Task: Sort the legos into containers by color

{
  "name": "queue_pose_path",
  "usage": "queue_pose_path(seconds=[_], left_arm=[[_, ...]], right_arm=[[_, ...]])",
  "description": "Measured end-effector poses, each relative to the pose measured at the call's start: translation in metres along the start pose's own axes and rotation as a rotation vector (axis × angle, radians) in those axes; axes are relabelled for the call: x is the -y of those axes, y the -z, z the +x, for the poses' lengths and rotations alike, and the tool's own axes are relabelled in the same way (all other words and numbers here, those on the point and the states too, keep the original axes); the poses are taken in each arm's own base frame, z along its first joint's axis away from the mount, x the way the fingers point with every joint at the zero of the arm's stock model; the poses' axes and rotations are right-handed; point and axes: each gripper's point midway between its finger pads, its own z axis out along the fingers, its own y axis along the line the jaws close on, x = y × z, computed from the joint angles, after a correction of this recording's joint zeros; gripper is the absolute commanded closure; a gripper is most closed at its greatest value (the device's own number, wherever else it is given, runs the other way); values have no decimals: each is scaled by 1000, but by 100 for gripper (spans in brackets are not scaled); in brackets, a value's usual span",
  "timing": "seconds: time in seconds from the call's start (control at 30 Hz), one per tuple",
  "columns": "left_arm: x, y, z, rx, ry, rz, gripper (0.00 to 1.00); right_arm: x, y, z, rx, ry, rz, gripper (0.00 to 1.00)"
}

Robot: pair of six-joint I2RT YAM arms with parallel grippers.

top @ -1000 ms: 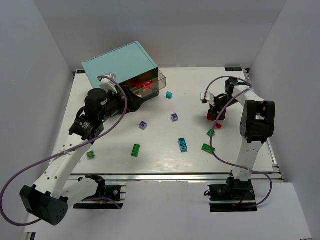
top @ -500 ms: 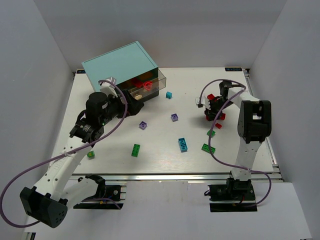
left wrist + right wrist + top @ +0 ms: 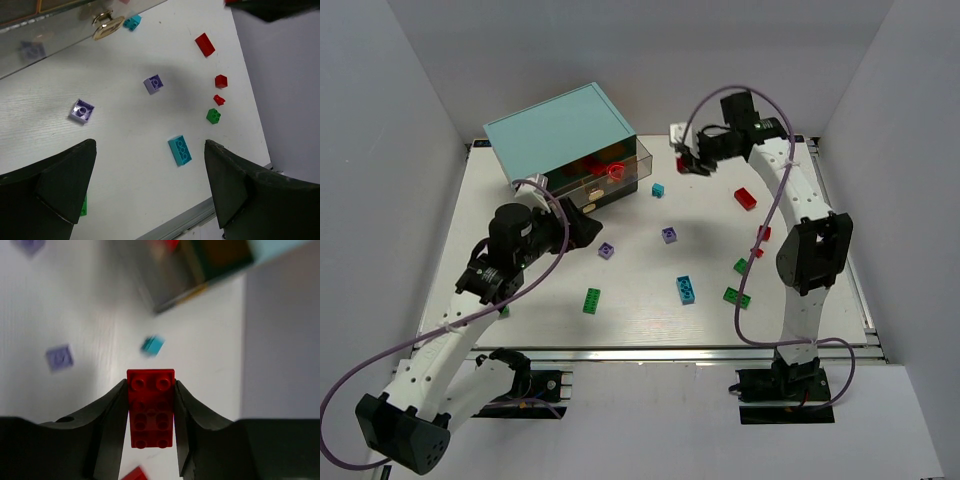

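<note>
Right arm (image 3: 788, 188) stretched far and raised, right gripper (image 3: 150, 388) pinching a red lego (image 3: 150, 415). Left arm (image 3: 448, 332) bent, left gripper (image 3: 150, 147) jaws spread wide.

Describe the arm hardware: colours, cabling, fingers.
Both match: the left arm and right arm have white links and black joint housings. A lilac cable loops loosely along each. The left gripper and right gripper carry matte black, wedge-shaped fingers.

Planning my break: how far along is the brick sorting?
Done: red pieces sit in the open drawer. In hand: the right claw grips a red brick near the cabinet. Left: purple bricks, green bricks, blue bricks and more red ones lie loose on the table.
</note>
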Motion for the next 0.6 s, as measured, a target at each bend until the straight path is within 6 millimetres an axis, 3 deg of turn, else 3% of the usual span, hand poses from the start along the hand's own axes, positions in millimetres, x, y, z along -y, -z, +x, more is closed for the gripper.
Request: queue_pose_path(seconds=[0.07, 0.13, 0.23, 0.33, 0.43, 0.6], left_arm=[[-3, 3, 4, -3, 4, -8, 2], [-4, 7, 4, 0, 6, -15, 2], [-3, 14, 1, 23, 7, -14, 2], [-2, 22, -1, 45, 13, -7, 2], [-2, 27, 0, 58, 24, -1, 2], [-4, 28, 5, 52, 39, -5, 2]], right_arm=[[22, 1, -58, 88, 61, 64, 92], [30, 1, -103, 158, 94, 102, 91], [30, -4, -148, 232, 112, 131, 88], [32, -13, -177, 286, 123, 158, 85], [34, -21, -193, 315, 120, 181, 84], [40, -43, -209, 354, 123, 223, 73]])
